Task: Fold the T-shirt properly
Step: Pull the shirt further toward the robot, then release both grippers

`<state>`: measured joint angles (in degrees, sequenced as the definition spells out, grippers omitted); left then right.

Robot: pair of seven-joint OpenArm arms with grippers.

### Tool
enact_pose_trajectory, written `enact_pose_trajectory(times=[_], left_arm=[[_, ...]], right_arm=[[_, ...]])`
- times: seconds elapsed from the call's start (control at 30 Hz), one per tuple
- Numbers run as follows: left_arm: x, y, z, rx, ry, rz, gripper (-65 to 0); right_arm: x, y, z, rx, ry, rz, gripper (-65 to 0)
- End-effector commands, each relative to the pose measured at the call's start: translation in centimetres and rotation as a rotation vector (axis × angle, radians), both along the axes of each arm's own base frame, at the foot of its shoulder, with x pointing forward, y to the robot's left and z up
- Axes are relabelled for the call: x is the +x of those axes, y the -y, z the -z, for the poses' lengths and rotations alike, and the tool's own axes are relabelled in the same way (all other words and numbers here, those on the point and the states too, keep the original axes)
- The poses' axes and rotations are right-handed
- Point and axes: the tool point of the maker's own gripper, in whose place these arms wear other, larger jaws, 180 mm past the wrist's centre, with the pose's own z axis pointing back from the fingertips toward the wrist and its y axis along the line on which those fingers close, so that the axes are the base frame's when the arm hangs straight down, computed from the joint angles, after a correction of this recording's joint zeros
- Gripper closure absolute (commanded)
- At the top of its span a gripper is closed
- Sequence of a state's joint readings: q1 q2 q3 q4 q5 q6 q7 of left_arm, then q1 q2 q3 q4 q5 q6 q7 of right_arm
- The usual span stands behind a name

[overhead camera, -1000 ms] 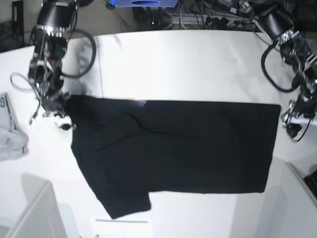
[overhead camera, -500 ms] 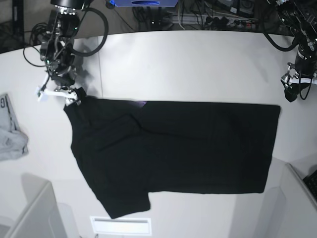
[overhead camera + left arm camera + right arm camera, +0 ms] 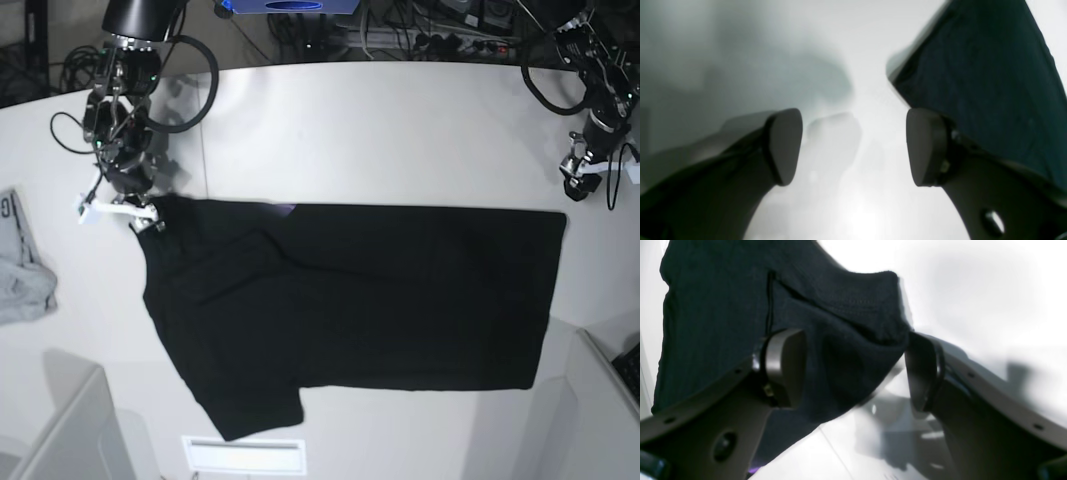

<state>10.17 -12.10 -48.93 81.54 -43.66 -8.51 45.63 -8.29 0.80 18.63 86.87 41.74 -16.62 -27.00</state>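
Observation:
The black T-shirt (image 3: 380, 290) lies flat across the white table (image 3: 400, 130), one short sleeve pointing to the front left. My right gripper (image 3: 128, 212) stands at the shirt's far left corner. In the right wrist view this gripper (image 3: 853, 370) is open, with a loose hump of the black cloth (image 3: 723, 300) lying between its fingers, unpinched. My left gripper (image 3: 580, 182) hovers just beyond the shirt's far right corner. Its wrist view shows the left gripper (image 3: 853, 146) open over bare table, the shirt's corner (image 3: 990, 73) behind the right-hand finger.
A small light grey garment (image 3: 20, 270) lies at the table's left edge. White bins stand at the front left (image 3: 60, 430) and front right (image 3: 600, 400). Cables and equipment (image 3: 420, 30) run along the far edge.
My right gripper has opened on the shirt's left corner and shifted slightly. The left arm has drawn back from the right corner toward the far edge.

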Motion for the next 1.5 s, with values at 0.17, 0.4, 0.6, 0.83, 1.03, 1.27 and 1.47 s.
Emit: enact_pose_trajectory(times=[0.17,0.4,0.6,0.83,1.03,1.27,1.47], left_arm=[[4.2,-0.4,-0.9,-0.02,0.062,0.018,-47.1],[7.3,0.6,0.9,-0.102,0.051,0.032,-47.1],[8.2,1.1,1.0,-0.12,0.059,0.035,-46.9],[8.0,1.1,1.0,-0.118,0.056,0.036,-17.4],[7.8,1.0,1.2,-0.117,0.048,0.037,0.0],[7.3,0.6,1.5,-0.072,0.004,0.051,0.0],[4.7,0.9,2.5,0.011,-0.106,0.115,0.0]], right_arm=[[-1.4,-0.7,1.5,0.041,-0.082,-0.006,-43.2],[-1.5,-0.7,1.5,0.038,-0.083,-0.006,-43.2],[-1.7,-0.7,2.4,0.043,-0.109,-0.006,-43.1],[-1.4,-1.1,2.4,0.045,-0.089,-0.044,-31.8],[-0.8,-1.7,2.0,0.042,-0.042,-0.105,-6.5],[-1.4,-1.7,2.7,0.049,-0.064,-0.103,0.0],[-3.5,-1.5,2.5,0.03,-0.076,-0.109,0.0]])
